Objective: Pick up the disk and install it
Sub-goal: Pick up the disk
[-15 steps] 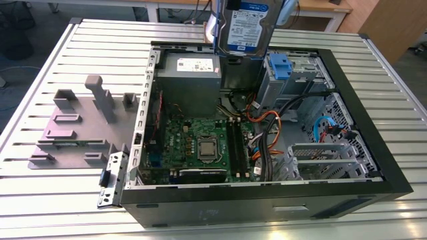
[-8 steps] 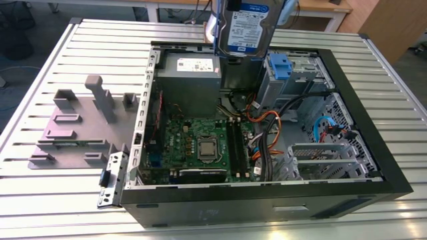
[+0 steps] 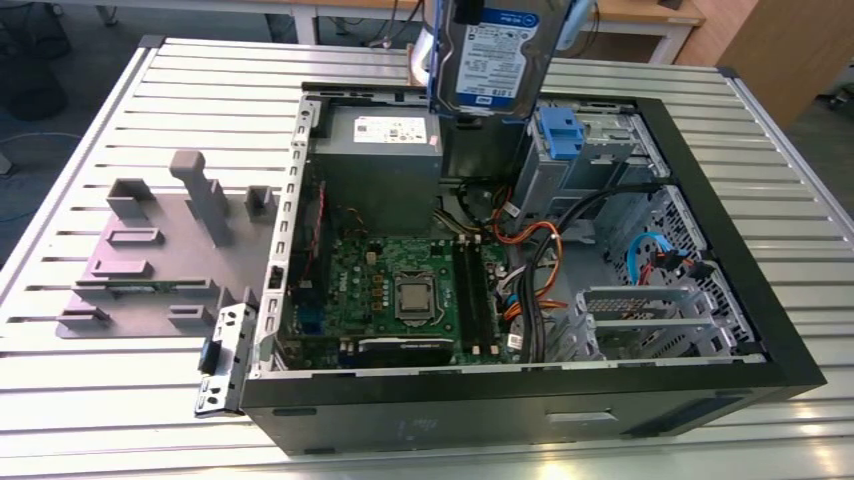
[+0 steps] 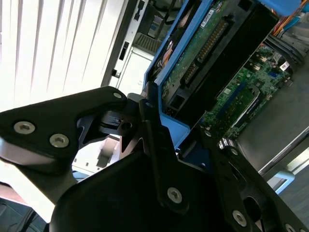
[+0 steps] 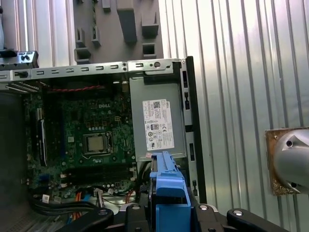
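The disk (image 3: 494, 50) hangs upright above the far side of the open computer case (image 3: 534, 385), its blue-and-white label facing the exterior camera. Its lower edge is just above the gap between the grey power-supply box (image 3: 380, 140) and the drive bay with a blue caddy clip (image 3: 561, 135). In the second wrist view my gripper (image 4: 150, 113) is shut on the disk (image 4: 203, 48) at its blue carrier rail, green circuit board showing. In the first wrist view the disk's blue rail (image 5: 166, 186) stands between the gripper's black links (image 5: 166, 215), over the case.
The motherboard (image 3: 400, 285) lies in the case floor, with orange and blue cables (image 3: 534, 250) beside it and a metal cage (image 3: 641, 315) at the exterior view's right. A grey fixture plate with upright blocks (image 3: 147, 250) sits on the slatted metal table (image 3: 107, 400).
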`<state>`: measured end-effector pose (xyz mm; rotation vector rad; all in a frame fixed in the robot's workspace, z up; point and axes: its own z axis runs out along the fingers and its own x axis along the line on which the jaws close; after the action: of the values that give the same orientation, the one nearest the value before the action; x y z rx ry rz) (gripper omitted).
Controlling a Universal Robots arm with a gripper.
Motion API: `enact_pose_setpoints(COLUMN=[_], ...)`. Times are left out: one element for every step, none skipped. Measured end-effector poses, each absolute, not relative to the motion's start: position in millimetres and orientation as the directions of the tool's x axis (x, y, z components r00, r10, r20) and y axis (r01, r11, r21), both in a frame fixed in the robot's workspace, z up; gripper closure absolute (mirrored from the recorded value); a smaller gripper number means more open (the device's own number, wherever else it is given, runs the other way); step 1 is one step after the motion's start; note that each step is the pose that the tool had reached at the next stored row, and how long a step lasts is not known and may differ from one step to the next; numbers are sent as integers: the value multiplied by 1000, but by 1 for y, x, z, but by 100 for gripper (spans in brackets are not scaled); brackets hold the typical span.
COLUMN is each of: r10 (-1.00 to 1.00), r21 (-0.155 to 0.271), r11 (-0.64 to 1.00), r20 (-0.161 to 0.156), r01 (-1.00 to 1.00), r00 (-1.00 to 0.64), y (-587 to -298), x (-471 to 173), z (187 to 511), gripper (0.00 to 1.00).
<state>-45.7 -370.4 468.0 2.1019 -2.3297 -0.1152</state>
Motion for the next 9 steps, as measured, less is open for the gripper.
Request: enact_pose_setpoints(r10=[-993,-993,-993,-993,-993,-993,-993,-993,-993], r21=[56,56,56,56,56,56,56,56,56], r11=[101,101,101,101,101,101,101,101,101], r20=[-48,-48,-48,-48,-48,-48,-48,-48,-48], r01=[-993,-993,-993,-993,-993,-993,-993,-993,-993], r00=[-104,-104,-104,-104,-104,-104,-104,-104,-104], y=[-371,-371,-372,-372,-373,-373,-374,-374,-375], x=[-46,-46,-46,-46,-46,-46,-46,-46,-46], z=[468,468,468,468,468,468,468,468,468], gripper=[63,63,63,63,63,63,63,63,63])
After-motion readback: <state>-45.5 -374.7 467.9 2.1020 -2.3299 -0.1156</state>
